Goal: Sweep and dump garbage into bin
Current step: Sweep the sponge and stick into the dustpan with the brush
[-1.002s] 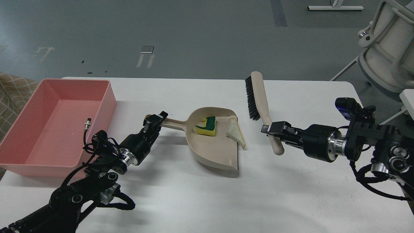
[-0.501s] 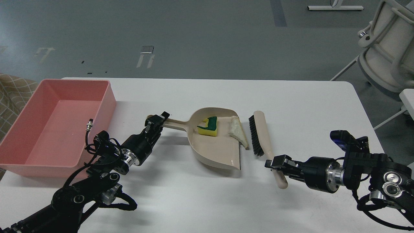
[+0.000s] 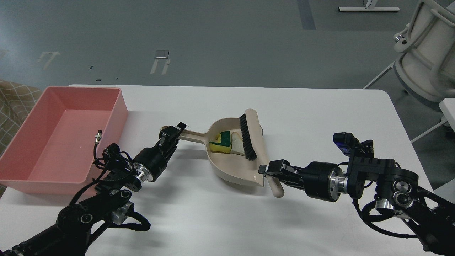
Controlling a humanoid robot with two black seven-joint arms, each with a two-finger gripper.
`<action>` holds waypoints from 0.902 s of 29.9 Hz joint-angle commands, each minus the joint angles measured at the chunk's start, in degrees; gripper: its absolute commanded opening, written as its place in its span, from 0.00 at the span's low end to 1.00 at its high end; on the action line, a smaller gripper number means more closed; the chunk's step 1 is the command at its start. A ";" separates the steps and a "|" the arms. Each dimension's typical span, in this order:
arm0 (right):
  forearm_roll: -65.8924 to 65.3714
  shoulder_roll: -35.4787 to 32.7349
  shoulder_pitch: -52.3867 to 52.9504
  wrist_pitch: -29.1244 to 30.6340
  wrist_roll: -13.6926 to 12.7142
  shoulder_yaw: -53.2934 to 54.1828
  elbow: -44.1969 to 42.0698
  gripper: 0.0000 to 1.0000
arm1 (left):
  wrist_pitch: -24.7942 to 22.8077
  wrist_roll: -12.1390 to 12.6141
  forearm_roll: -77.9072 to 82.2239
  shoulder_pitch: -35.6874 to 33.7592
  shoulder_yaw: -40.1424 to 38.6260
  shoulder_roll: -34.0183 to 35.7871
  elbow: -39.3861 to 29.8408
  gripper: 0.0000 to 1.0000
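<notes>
The beige dustpan (image 3: 241,167) lies mid-table, its handle pointing left. My left gripper (image 3: 173,132) is shut on the end of that handle. The yellow sponge with the green face (image 3: 219,141) and the white bread slice (image 3: 236,145) lie together deep inside the pan. My right gripper (image 3: 271,171) is shut on the handle of the beige brush (image 3: 249,132). The brush's black bristles sit inside the pan, against the bread slice. The pink bin (image 3: 62,135) stands at the table's left, holding no garbage.
The white table (image 3: 320,113) reaches to its right edge near my right arm. A white chair (image 3: 426,53) stands off the table at the far right. A patterned cloth (image 3: 14,103) shows behind the bin.
My right gripper has swept the brush left, from beside the pan's mouth into the pan. The bread slice and sponge were pushed deeper toward the handle. My left gripper has stayed still.
</notes>
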 commanded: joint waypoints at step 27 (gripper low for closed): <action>1.93 -34.02 -10.01 0.00 0.78 5.96 0.13 0.00 | -0.15 -0.71 -5.80 -3.00 -1.49 -2.82 -0.26 0.00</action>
